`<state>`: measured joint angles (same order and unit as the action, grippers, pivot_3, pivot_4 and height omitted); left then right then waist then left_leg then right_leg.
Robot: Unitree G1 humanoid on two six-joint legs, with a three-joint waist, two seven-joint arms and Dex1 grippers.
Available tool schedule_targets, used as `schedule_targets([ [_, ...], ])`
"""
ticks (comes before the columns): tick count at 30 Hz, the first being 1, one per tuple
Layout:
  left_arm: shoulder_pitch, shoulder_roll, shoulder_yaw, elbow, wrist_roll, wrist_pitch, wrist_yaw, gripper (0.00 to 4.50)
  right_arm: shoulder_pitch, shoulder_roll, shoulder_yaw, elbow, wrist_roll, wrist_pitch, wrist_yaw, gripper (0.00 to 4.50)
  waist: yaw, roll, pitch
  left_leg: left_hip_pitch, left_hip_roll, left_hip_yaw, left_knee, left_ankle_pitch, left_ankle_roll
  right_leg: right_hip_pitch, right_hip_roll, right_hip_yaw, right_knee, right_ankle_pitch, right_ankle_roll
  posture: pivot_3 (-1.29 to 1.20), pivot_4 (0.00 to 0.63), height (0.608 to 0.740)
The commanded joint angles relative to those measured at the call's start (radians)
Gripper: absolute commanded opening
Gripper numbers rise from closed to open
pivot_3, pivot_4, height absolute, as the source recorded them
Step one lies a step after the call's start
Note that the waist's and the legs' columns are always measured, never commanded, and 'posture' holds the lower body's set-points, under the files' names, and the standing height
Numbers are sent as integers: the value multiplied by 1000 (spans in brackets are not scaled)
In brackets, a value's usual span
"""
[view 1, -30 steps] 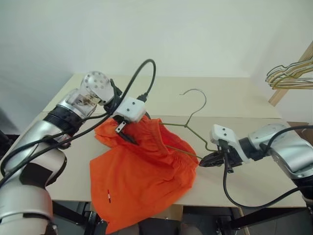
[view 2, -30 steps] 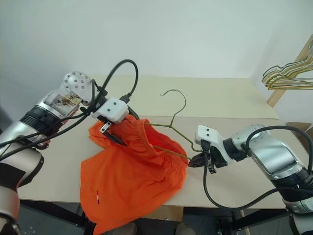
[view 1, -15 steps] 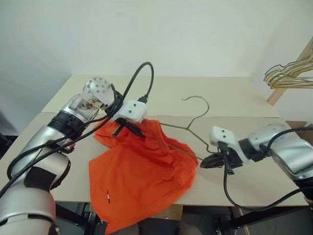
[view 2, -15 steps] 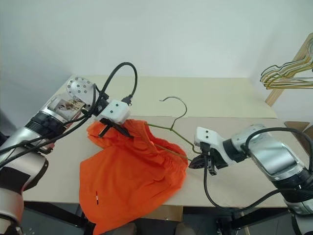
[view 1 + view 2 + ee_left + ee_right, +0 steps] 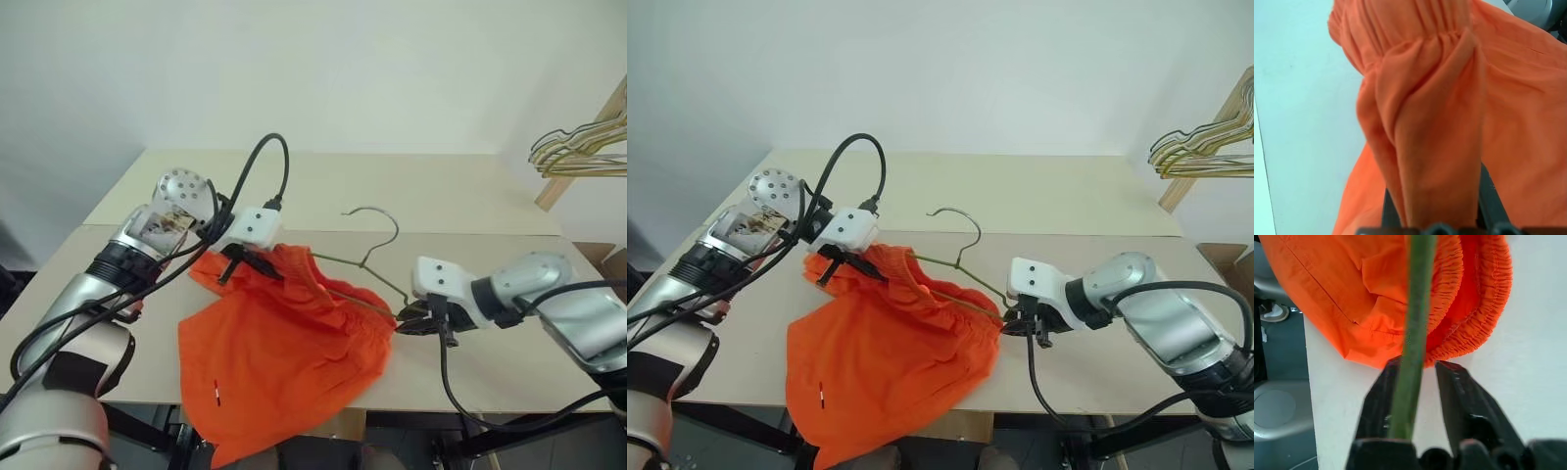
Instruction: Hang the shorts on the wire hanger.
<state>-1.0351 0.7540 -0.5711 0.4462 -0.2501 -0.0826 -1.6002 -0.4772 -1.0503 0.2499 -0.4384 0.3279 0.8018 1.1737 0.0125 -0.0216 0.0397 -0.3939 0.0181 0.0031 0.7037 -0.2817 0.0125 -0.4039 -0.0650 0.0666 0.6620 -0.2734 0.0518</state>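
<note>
Currently left gripper is pinching the shorts at the waistband, likely lifting it open. Right gripper, at the shorts' other side, is loosening around the wire hanger, whose arm runs into the waistband; shorts are lying on the table.

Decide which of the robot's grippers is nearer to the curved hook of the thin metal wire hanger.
Right. The right gripper sits at the thin metal wire hanger's near corner, just below its hook. The left gripper is further off, pinching the bright orange shorts' waistband.
</note>
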Motion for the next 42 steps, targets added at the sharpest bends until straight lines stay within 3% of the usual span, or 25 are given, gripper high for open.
schedule_targets([
  [1, 0, -10, 42, 1, 47, 12, -14, 0, 13, -29, -111, -16, 20, 29, -37, 2496, 2, 0, 0, 0, 0, 0, 0, 0, 0, 0, 0, 0, 0, 0, 0, 31, 0, 740],
  [7, -4, -48, 82, 62, 89, 32, -11, 0, 101, -42, -298, -14, 91, 105, -91, 4393, 0, 0, 0, 0, 0, 0, 1, 0, 0, 1, 0, 0, -1, 0, 0, 2, 0, 740],
  [18, -24, -112, 176, 148, 123, 93, 1, 0, 380, 175, -911, -117, 410, 277, -206, 4470, -13, 0, 0, 1, 0, 0, 0, 0, 0, 2, 0, 1, -1, 0, 0, -68, 0, 740],
  [22, -22, -124, 202, 154, 143, 104, 26, 0, 559, 231, -1012, -166, 495, 272, -171, 4470, -20, 0, 0, 2, 0, 0, 0, 0, 0, 2, 0, 1, 0, 0, 0, -74, 0, 740],
  [25, -33, -136, 225, 163, 141, 131, 47, 0, 715, 229, -931, -238, 453, 227, -174, 4470, -30, 0, -1, 3, 0, 0, 0, 0, 0, 3, 0, 1, 0, 0, 0, -73, 0, 740],
  [27, -34, -140, 242, 157, 137, 146, 53, 0, 731, 249, -823, -276, 421, 212, -245, 4470, -45, -1, -1, 4, 0, 1, 0, 0, 0, 4, 1, 3, 1, 0, 0, -77, 0, 740],
  [31, -19, -140, 271, 126, 122, 184, 49, 0, 612, 378, -580, -229, 345, 200, -435, 4470, -74, -1, -1, 12, 4, 0, -1, 0, 0, 12, 5, 3, 0, 0, 0, -72, 0, 740],
  [35, -1, -133, 285, 90, 119, 207, 42, 0, 512, 489, -408, -155, 291, 189, -535, 4470, -81, -1, -1, 14, 4, 0, -4, 0, 0, 12, 5, 3, -1, -1, -1, -58, 0, 740],
  [42, 12, -122, 294, 52, 118, 230, 35, 0, 433, 582, -341, -50, 301, 186, -582, 4470, -68, -1, -1, 9, 3, 0, -3, 0, 0, 8, 4, 3, -1, -1, -1, -38, 0, 740],
])
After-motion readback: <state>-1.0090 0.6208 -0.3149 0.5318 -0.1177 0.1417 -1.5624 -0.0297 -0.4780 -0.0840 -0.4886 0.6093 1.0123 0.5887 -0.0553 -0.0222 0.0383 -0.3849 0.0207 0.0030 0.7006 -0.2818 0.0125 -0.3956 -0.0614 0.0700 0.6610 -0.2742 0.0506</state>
